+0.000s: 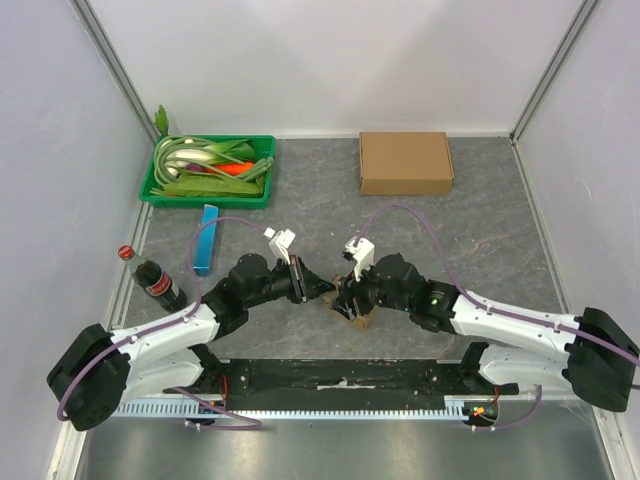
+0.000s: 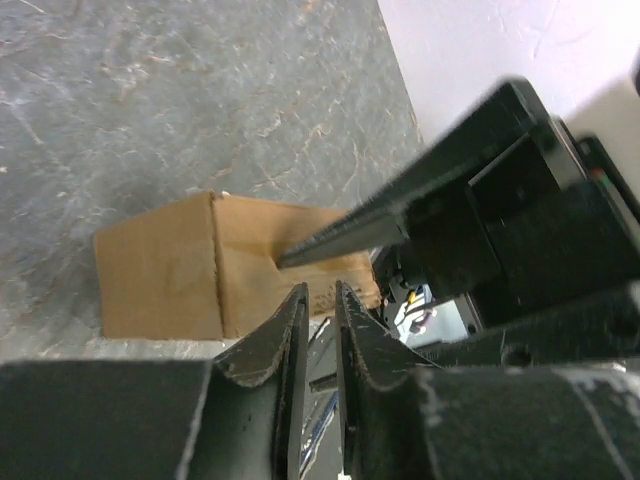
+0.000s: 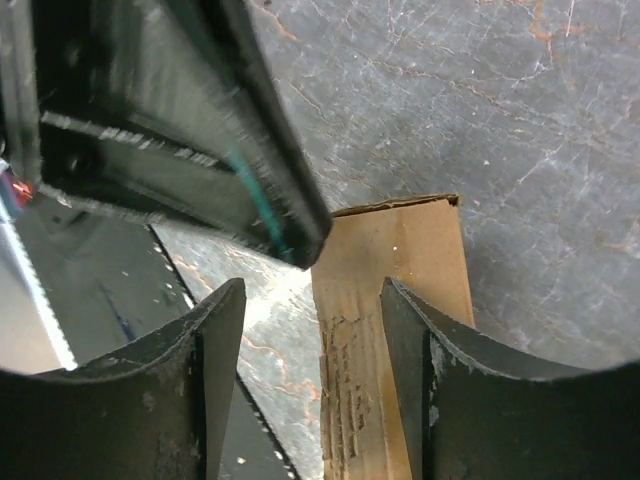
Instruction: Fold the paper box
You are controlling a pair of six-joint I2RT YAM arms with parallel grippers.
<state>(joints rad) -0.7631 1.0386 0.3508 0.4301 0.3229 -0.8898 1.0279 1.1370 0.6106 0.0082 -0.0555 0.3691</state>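
A bottle (image 1: 152, 278) stands at the left, with a green tray (image 1: 200, 199) farther back. In the middle, near the front, the left gripper (image 2: 318, 290) has its fingers close together with only a thin gap, tips at the edge of the small box (image 2: 160, 270) on the table (image 1: 300, 200); I cannot tell if they nip it. Just right of it, the right gripper (image 3: 312, 285) is spread wide above the same box.

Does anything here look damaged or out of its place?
Yes. The small paper box in front of the right hand has a scuffed, peeled patch on its face: the top layer looks torn there. Nothing else stands out.
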